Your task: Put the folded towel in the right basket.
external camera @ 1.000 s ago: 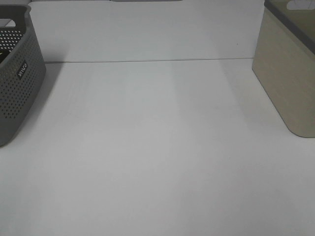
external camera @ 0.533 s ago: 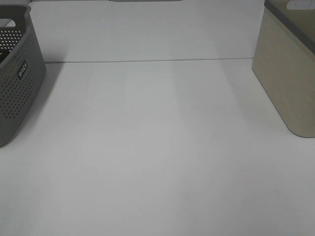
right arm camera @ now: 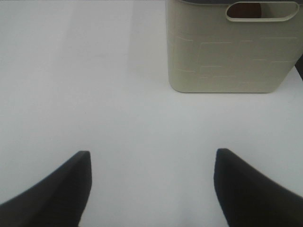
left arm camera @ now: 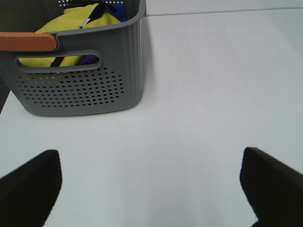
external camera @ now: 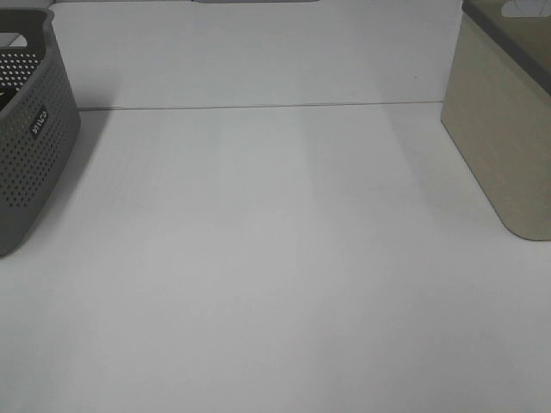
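The left gripper has its dark fingers spread wide, holding nothing, above the white bench. Ahead of them stands a grey perforated basket holding yellow and blue fabric; whether any of it is the folded towel cannot be told. The right gripper likewise has its fingers spread apart and empty, facing the beige basket with its oval handle slot. From above, the two baskets sit at opposite edges, well apart.
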`<state>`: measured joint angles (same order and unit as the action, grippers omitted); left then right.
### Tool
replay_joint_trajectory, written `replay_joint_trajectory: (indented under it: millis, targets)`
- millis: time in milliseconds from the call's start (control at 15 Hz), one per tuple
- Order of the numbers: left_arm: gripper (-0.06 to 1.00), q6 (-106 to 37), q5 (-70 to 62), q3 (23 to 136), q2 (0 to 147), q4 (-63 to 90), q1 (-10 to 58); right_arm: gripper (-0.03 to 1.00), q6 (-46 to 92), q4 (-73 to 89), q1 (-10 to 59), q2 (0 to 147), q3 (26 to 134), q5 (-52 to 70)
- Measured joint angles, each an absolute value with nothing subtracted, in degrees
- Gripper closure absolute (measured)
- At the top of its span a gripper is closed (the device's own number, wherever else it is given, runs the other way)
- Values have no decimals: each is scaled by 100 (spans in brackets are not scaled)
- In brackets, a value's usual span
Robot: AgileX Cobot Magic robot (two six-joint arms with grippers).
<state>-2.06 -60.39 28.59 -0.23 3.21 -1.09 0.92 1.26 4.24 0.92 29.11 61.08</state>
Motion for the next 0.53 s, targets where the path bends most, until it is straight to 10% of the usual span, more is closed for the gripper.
replay_joint_trajectory:
  millis: [533]
  targets:
    - [-3,-206,-6039,2859,-23,321,-109,28,92,126,424,-34,2899,6102]
